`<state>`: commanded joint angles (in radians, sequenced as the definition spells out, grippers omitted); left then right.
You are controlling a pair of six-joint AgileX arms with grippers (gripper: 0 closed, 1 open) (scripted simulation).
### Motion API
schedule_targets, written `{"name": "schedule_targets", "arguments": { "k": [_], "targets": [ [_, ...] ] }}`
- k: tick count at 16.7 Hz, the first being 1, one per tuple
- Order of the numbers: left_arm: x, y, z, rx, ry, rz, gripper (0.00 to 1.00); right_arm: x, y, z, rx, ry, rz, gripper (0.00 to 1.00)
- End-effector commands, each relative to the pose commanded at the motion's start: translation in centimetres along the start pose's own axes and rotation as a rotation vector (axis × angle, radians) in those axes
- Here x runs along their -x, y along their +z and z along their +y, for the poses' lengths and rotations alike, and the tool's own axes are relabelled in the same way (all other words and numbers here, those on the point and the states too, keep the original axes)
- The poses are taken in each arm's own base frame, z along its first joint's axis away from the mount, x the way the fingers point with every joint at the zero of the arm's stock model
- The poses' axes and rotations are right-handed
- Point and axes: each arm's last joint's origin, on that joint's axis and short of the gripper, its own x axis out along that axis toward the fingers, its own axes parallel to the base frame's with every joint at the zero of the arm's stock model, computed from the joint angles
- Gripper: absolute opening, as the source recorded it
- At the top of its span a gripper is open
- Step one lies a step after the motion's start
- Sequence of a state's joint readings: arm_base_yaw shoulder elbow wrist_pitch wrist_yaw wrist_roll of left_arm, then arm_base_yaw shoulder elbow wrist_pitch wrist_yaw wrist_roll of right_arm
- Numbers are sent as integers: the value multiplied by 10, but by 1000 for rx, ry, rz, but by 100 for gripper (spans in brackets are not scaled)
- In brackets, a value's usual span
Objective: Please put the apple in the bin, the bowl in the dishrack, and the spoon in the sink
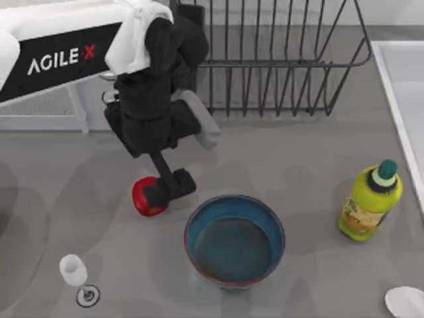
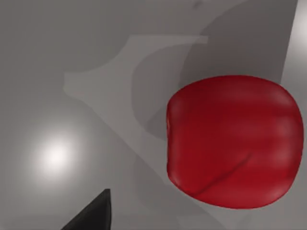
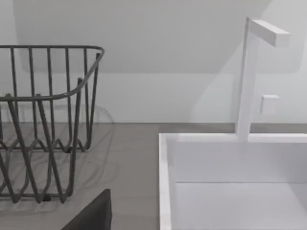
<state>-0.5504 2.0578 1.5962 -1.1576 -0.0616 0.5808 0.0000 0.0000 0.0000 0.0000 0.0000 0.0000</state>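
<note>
The red apple (image 1: 144, 199) lies on the grey table, left of the bowl (image 1: 234, 240), which is teal-blue inside with a reddish-brown rim. My left gripper (image 1: 165, 187) hangs open just above the apple's right side, not holding it. In the left wrist view the apple (image 2: 232, 141) is close below, resting on the table. The black wire dishrack (image 1: 278, 66) stands at the back. The white sink (image 1: 404, 86) runs along the right edge. A white oval, the spoon (image 1: 405, 301), lies at the front right corner. A dark part of my right gripper (image 3: 91, 215) faces the dishrack (image 3: 43, 124) and sink (image 3: 230, 167).
A green bottle (image 1: 371, 202) stands right of the bowl, near the sink. A small white wine glass (image 1: 74, 271) stands at the front left. A white tap (image 3: 249, 72) rises behind the sink. Bare table lies between the bowl and the dishrack.
</note>
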Motion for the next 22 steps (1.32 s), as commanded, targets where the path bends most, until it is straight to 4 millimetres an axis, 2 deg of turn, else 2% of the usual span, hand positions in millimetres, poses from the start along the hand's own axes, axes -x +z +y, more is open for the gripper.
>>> {"name": "schedule_targets", "arguments": {
  "k": [6,8,13,15,18,22],
  "targets": [
    [-2,-1,1,2,-2,2,100,0,0,0,0,0,0,100],
    [-14,0,0,-2,-3,6,100,0,0,0,0,0,0,100],
    [-63,1,1,-1,2,-3,100,0,0,0,0,0,0,100],
    [-71,0,0,-2,-1,2,100,0,0,0,0,0,0,100],
    [-71,0,0,-2,-1,2,100,0,0,0,0,0,0,100],
    [-71,0,0,-2,-1,2,70,0,0,0,0,0,0,100]
  ]
}}
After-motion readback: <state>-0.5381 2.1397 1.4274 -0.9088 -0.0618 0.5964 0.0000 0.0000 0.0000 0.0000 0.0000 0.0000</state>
